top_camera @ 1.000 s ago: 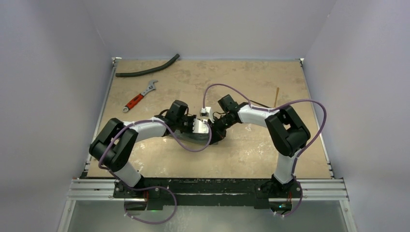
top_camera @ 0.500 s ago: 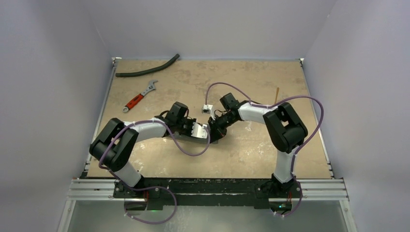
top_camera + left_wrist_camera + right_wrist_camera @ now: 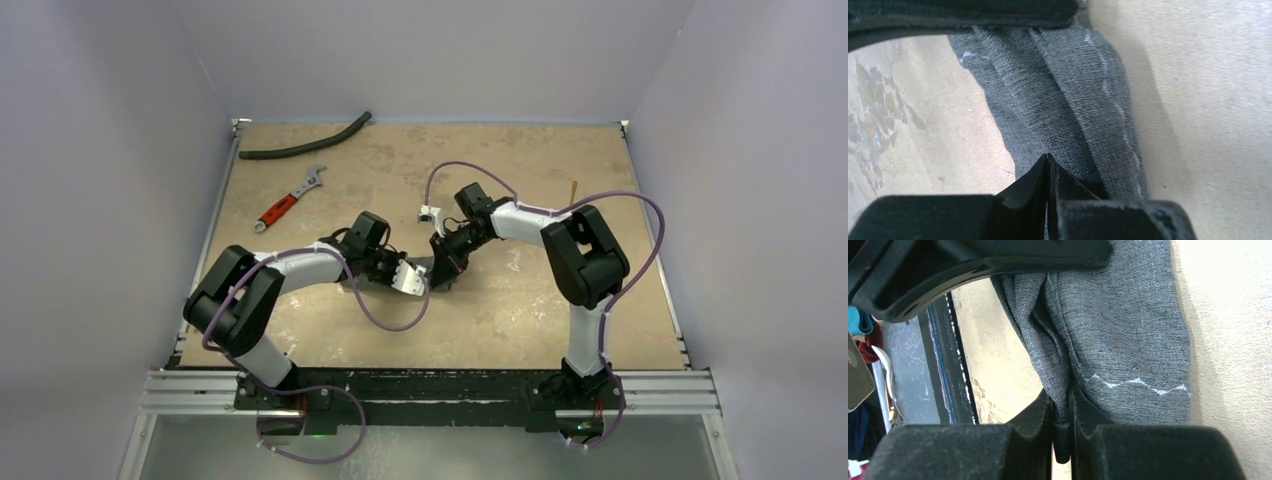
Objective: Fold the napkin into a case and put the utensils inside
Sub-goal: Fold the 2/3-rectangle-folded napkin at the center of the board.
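Note:
The grey napkin (image 3: 1063, 100) is bunched between my two grippers at the table's middle. It also shows in the right wrist view (image 3: 1128, 325), with its pale stitched hem. In the top view the arms hide most of it. My left gripper (image 3: 415, 280) is shut empty over the cloth, seen close in its wrist view (image 3: 1050, 165). My right gripper (image 3: 443, 268) is shut on a fold of it (image 3: 1062, 410). The gold utensil (image 3: 573, 195) lies far right, behind the right arm. The black utensil is out of sight.
A red-handled wrench (image 3: 290, 200) and a long black hose (image 3: 305, 145) lie at the far left. Grey walls close in the table on three sides. The arms' purple cables loop over the middle.
The right gripper stays shut on the napkin; the left is shut empty over it. The left gripper has turned and come slightly nearer. The right wrist has swung toward the far side, drawing its gripper closer to the left one.

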